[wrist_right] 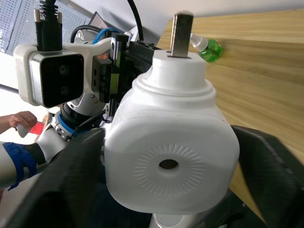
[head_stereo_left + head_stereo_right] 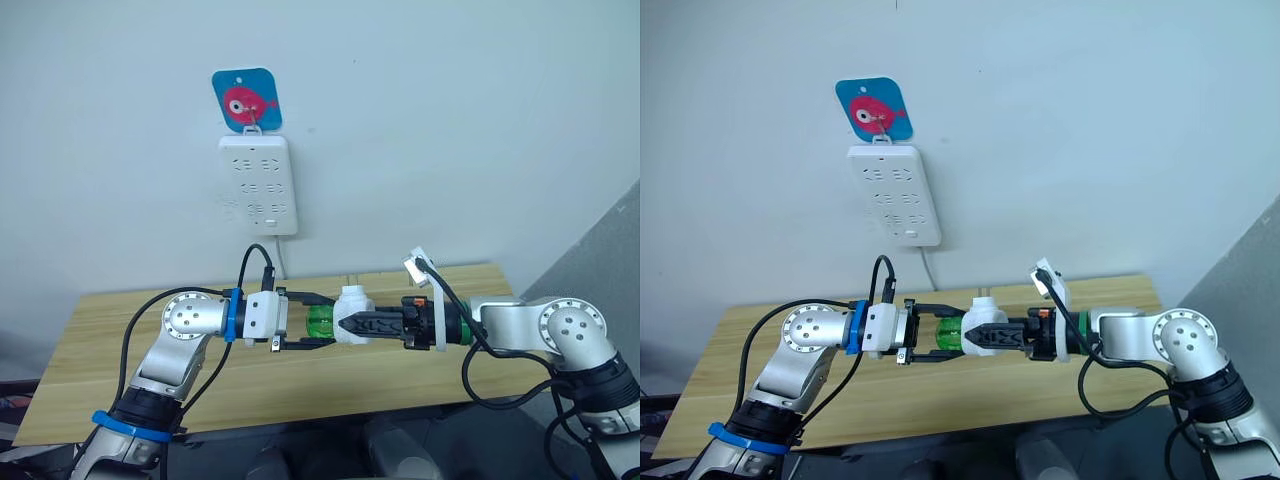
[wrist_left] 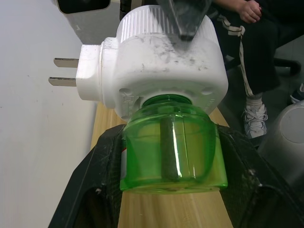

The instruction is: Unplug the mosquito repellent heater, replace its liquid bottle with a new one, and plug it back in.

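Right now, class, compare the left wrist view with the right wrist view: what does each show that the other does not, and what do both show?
Left wrist view alone: the green liquid bottle with its dark wick, between the left gripper fingers, and the heater's two prongs side on. Right wrist view alone: the heater's round vent hole, and a white-capped green bottle standing on the wooden table. Both: the white heater, unplugged and between the right gripper's fingers.
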You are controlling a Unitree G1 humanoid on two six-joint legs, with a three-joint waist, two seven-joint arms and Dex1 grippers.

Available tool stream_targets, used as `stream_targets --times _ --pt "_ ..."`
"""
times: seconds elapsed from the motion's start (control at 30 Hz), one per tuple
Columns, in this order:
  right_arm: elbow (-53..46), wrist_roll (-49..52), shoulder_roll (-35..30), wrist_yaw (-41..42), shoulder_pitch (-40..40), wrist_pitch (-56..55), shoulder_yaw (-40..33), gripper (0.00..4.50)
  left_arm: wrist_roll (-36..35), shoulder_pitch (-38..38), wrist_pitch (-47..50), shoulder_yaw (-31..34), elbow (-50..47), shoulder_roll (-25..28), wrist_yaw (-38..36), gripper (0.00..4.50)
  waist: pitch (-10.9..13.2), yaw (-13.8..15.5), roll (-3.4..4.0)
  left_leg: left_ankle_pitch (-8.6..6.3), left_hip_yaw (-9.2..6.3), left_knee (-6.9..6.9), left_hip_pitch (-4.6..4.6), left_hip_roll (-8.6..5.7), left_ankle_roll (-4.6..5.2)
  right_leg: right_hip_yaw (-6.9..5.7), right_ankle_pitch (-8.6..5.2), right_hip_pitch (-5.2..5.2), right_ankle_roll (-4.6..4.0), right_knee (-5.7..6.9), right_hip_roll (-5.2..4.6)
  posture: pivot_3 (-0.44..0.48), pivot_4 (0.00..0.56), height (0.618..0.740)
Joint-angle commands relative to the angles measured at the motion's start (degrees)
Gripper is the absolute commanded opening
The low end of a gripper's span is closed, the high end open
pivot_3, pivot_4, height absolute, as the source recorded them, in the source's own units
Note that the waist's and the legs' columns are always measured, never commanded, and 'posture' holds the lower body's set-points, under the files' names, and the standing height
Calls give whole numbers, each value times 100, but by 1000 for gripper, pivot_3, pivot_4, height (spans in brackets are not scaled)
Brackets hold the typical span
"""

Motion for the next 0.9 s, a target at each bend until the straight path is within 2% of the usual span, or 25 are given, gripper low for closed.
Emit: stream_targets --times 0.03,0.13,0.23,0.33,0.4,0.5,0.67,0.7,0.9 --pt "-109 93 56 143 -55 8 -197 2970 -137 -82 -102 113 -128 53 34 2267 0 0 0 0 -1 0 0 0 0 -1 0 0 0 0 0 -206 79 740" --pt "-122 119 102 170 -78 13 -215 2980 -220 -66 32 107 -203 74 3 2267 0 0 0 0 -1 0 0 0 0 0 0 0 0 0 0 -206 79 740" --pt "-189 34 90 337 -125 62 -242 2980 -635 -21 1125 62 -558 300 -73 2267 0 -3 0 0 -1 1 -1 0 0 0 0 0 0 1 0 -206 80 740" --pt "-423 -360 -8 874 -214 184 -245 2980 -1420 -100 3249 30 -1050 760 -33 2267 2 -8 2 0 -2 0 0 1 0 -2 0 -1 0 3 1 -206 81 740" --pt "-709 -897 -137 1515 -312 229 -203 2980 -2139 -413 4954 -100 -1200 1314 -369 2267 4 -14 0 0 -6 -1 1 1 0 -6 -1 -2 1 6 1 -206 80 740" --pt "-932 -1385 -193 2140 -365 222 -182 2980 -2620 -886 6010 -179 -1131 1565 -580 2267 8 -22 0 0 -19 0 0 1 0 -22 -1 -3 0 8 7 -209 80 740" --pt "-964 -1657 -82 2491 -336 170 -236 2980 -2596 -1161 5892 -42 -933 1338 -640 2267 9 -39 1 0 -15 -2 2 0 0 -20 -2 1 0 2 6 -211 78 740" --pt "-954 -1691 -64 2494 -323 163 -253 2980 -2403 -1128 5609 -59 -907 1318 -669 2267 9 -39 0 0 -15 -3 2 0 0 -20 -2 0 0 3 6 -211 78 740" --pt "-745 -1601 27 2306 -183 209 -490 2980 -1829 -748 4289 186 -1053 1095 -516 4176 10 -40 -1 0 -13 -6 1 2 0 -16 -2 -3 -1 3 6 -201 76 740"
